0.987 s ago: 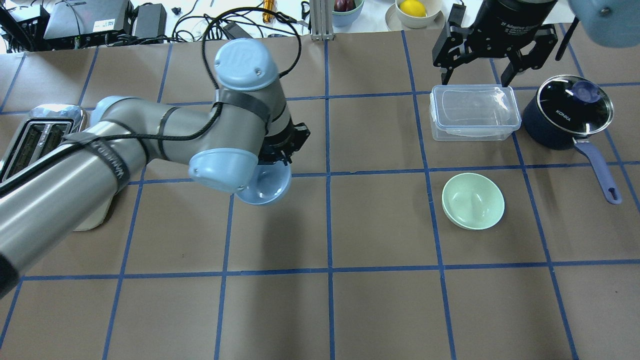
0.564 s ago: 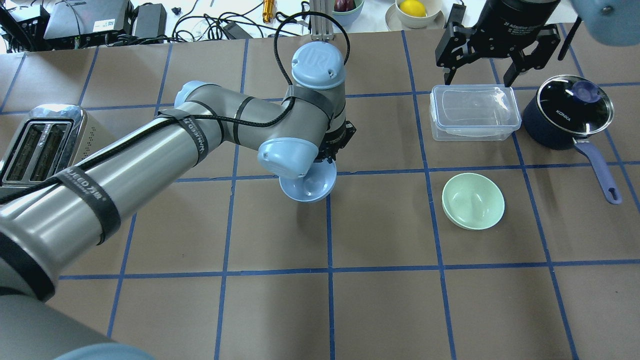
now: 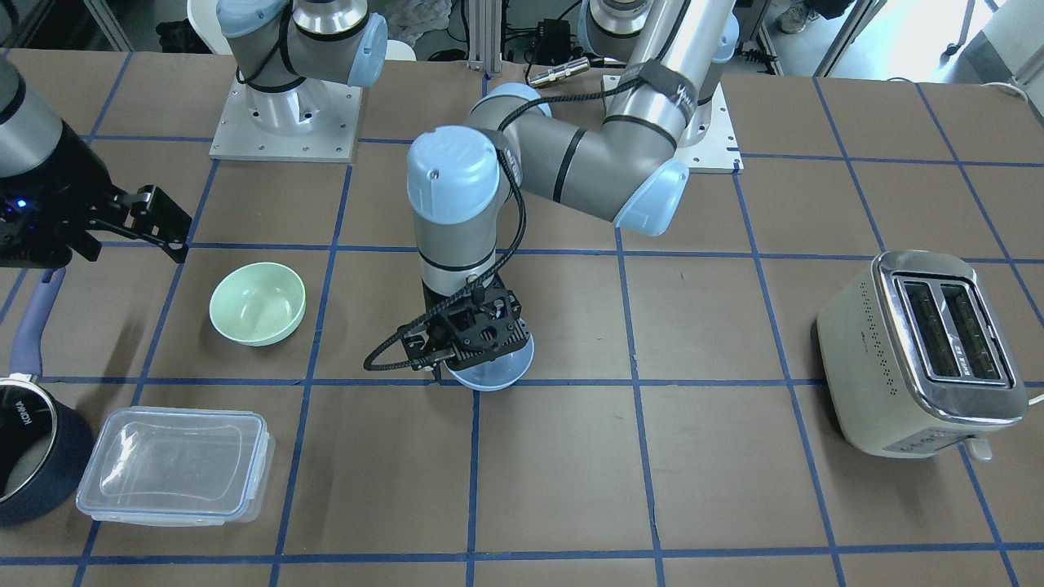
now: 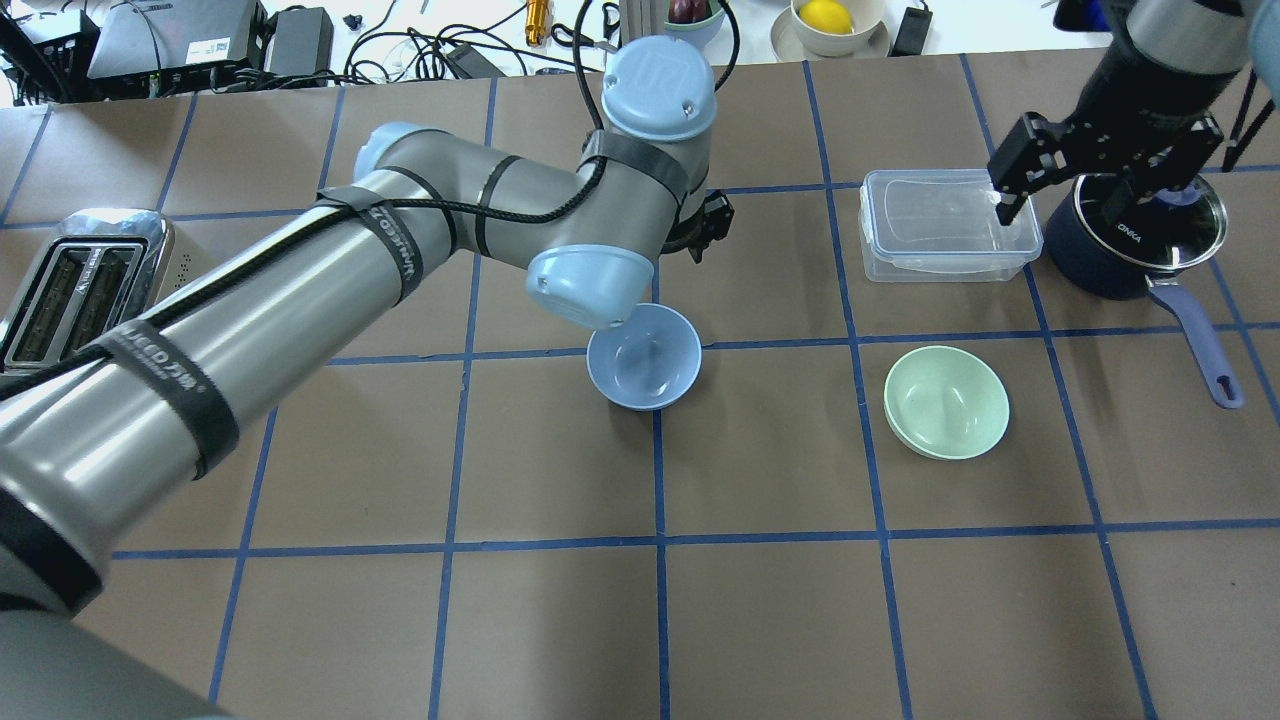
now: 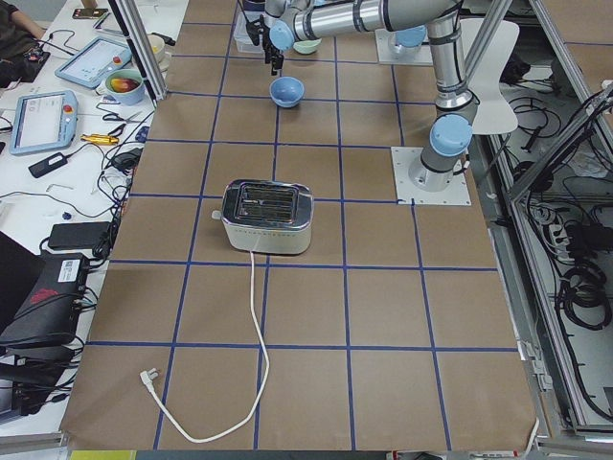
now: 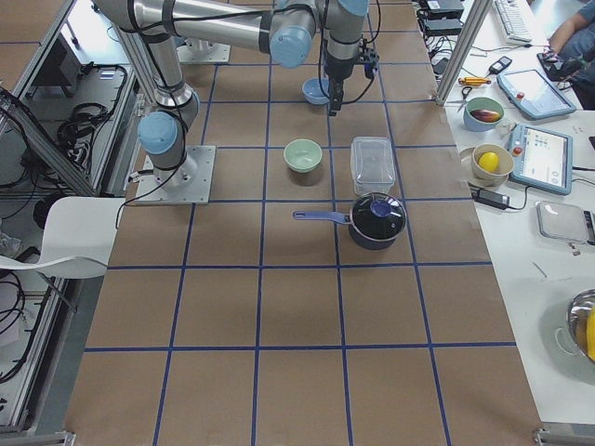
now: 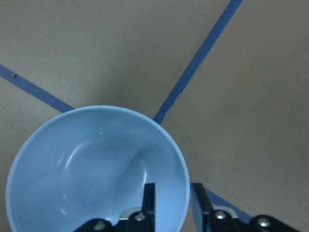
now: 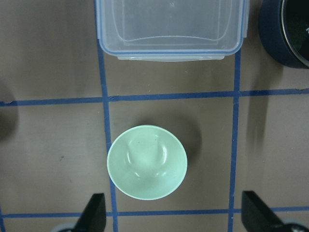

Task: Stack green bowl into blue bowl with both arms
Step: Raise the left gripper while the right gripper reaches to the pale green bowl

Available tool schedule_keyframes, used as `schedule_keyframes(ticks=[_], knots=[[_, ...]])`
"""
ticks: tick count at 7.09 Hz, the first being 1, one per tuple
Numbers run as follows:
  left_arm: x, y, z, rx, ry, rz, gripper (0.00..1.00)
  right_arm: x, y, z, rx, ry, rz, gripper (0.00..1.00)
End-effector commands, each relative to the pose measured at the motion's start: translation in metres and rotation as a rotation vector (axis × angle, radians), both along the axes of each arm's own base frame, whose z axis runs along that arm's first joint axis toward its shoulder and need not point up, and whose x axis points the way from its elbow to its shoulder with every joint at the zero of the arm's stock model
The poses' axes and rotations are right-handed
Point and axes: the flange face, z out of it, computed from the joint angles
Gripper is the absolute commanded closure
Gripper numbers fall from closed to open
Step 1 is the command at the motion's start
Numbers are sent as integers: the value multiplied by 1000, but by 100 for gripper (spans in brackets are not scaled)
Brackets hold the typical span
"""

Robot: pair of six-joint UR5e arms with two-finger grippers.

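The pale blue bowl [image 4: 643, 357] sits upright at a tape crossing near the table's middle; it also shows in the front view [image 3: 493, 371]. My left gripper [image 7: 174, 200] is opening at the blue bowl's rim [image 7: 96, 169], one finger inside and one outside. I cannot tell whether the bowl touches the table. The mint-green bowl [image 4: 946, 401] stands upright and alone on the table to its right, and shows from above in the right wrist view [image 8: 147, 162]. My right gripper [image 4: 1090, 195] is open and empty, high above the table beyond the green bowl.
A clear lidded plastic container [image 4: 948, 222] and a dark navy saucepan [image 4: 1110, 258] with a glass lid stand behind the green bowl, under my right gripper. A toaster [image 4: 80, 280] stands at the far left. Cables and bowls lie past the table's back edge.
My left arm has carried the blue bowl to the right, to the table's middle. My right gripper has moved right and nearer, over the container and saucepan.
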Motion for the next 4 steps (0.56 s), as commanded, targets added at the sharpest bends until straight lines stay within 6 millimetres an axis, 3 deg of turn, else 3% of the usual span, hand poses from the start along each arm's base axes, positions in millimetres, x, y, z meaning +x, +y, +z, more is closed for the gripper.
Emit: schedule_keyframes(ticks=[1, 3, 4], knots=[[80, -1, 89, -16, -14, -162, 0, -26, 26, -96, 29, -6, -33, 0], [169, 13, 151, 12, -73, -306, 0, -15, 66, -183, -14, 6, -35, 0], [204, 23, 166, 56, -94, -379, 0, -15, 70, -206, -52, 21, -36, 11]])
